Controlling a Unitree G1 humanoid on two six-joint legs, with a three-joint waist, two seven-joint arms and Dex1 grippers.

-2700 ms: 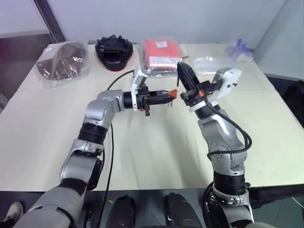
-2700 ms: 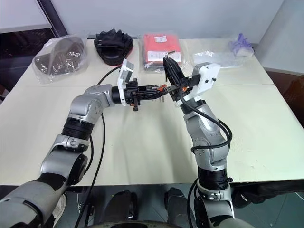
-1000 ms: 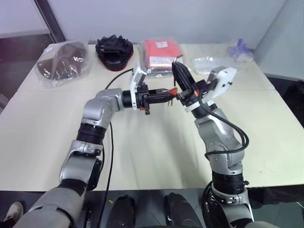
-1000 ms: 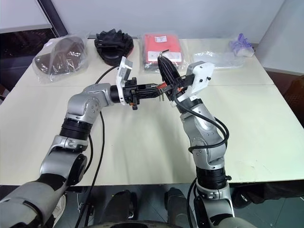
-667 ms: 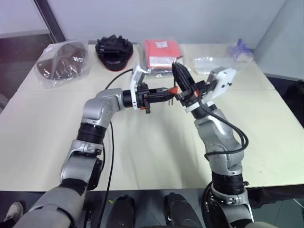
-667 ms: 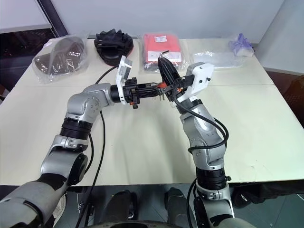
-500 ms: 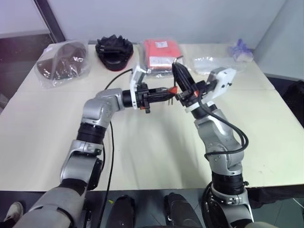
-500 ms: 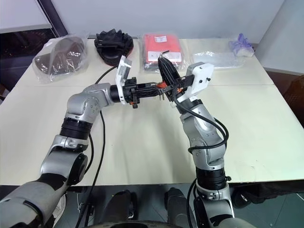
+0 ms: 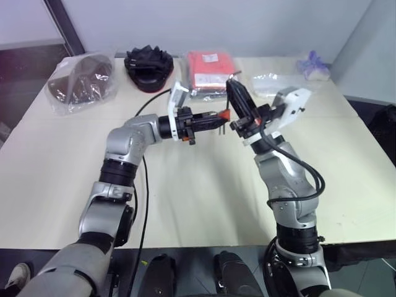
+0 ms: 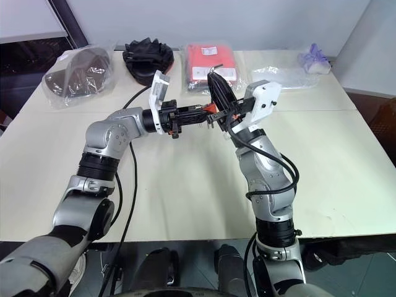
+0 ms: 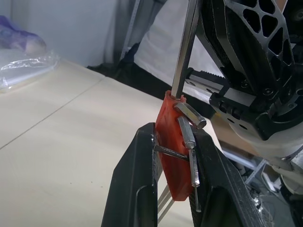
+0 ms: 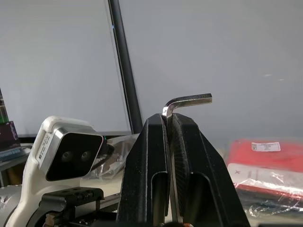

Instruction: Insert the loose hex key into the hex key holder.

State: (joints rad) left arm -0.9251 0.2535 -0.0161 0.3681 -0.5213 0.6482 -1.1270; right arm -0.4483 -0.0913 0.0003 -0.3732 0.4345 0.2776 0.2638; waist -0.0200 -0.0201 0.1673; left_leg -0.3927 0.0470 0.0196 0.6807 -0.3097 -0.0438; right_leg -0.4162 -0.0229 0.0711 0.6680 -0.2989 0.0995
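Hex key [image 12: 176,108] is sitting upright between the fingers of the right gripper [image 12: 169,124], which are pressed together on its long leg with the short bent leg poking out above the fingertips and pointing to 3 o'clock in the right wrist view. It is looking light, stiff and smooth, so I judge it likely to twist or slide in the pads if pushed off-axis; holding it along the long leg, close to the bend, is giving the straight end the most control. The left gripper [image 11: 175,142] is clamped on the orange holder [image 11: 171,156] across its flat faces, with the short grey keys sticking out of one side. The holder seems rigid plastic, light, and best gripped just as it is, leaving the top edge free. In the left wrist view the hex key's lower end is meeting the holder's top edge at 12 o'clock; whether it is seated in a slot I cannot tell. In the head views both are meeting above the table [image 9: 204,185], at 6 o'clock from the red packet [image 9: 210,68]

Compared with a few seconds ago, the two grippers are sitting in almost the same place
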